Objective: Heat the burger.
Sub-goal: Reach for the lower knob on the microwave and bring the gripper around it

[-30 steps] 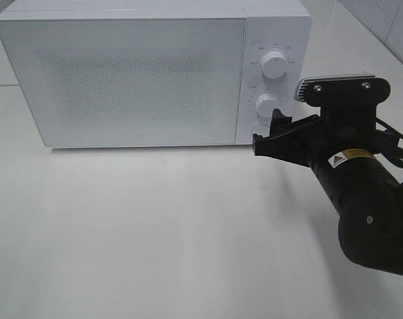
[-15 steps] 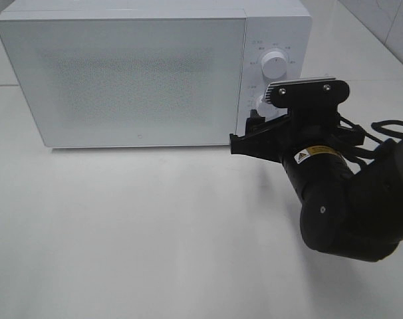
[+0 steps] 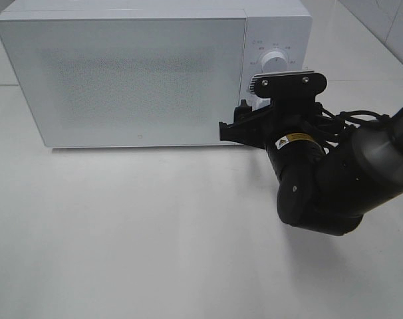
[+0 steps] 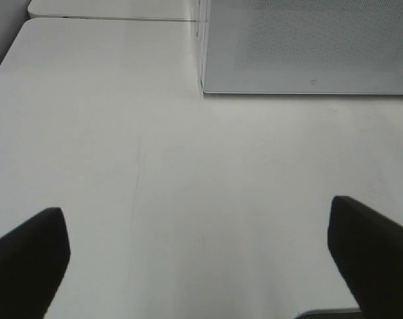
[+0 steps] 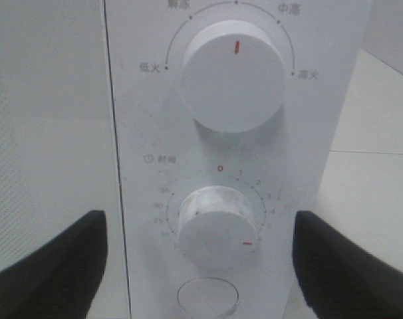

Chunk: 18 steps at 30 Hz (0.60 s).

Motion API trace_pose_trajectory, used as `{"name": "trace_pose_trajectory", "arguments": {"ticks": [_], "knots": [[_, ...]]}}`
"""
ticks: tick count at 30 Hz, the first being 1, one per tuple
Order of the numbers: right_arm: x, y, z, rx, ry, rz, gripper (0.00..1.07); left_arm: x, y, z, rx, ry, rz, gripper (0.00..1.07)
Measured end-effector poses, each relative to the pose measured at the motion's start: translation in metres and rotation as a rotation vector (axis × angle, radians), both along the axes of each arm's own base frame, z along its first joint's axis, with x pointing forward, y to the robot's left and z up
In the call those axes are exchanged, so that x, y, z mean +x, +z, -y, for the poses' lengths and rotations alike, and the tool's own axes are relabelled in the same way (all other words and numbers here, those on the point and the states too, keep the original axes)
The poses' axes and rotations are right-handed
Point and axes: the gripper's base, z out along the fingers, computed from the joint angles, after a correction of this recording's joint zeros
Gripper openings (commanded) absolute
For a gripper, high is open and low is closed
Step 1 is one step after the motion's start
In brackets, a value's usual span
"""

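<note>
The burger is out of view; the white microwave stands at the back of the table with its door shut. My right gripper is open, right in front of the control panel. In the right wrist view it straddles the lower timer knob without touching it. That knob's red mark points to the lower right, away from the 0. The upper power knob has its mark straight up. My left gripper is open and empty above bare table, in front of the microwave's left corner.
A round button sits below the timer knob. The right arm's black body and cables hang over the table to the right of the microwave. The upper knob shows above the wrist camera mount, which hides the lower knob in the high view.
My right arm has moved left and closer to the microwave's panel, and now covers the lower knob in the high view. The microwave has not moved.
</note>
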Motion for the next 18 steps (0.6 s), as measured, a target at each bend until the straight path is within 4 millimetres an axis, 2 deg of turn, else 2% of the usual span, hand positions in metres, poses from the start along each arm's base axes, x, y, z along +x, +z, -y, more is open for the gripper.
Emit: {"name": "trace_pose_trajectory", "arguments": {"ticks": [11, 18], "knots": [[0.027, -0.009, 0.005, 0.041, -0.03, 0.014, 0.75, 0.0, 0.0, 0.0, 0.0, 0.0, 0.0, 0.98], [0.033, -0.014, 0.003, 0.058, -0.02, -0.013, 0.75, 0.0, 0.0, 0.0, 0.0, 0.0, 0.0, 0.98]]}}
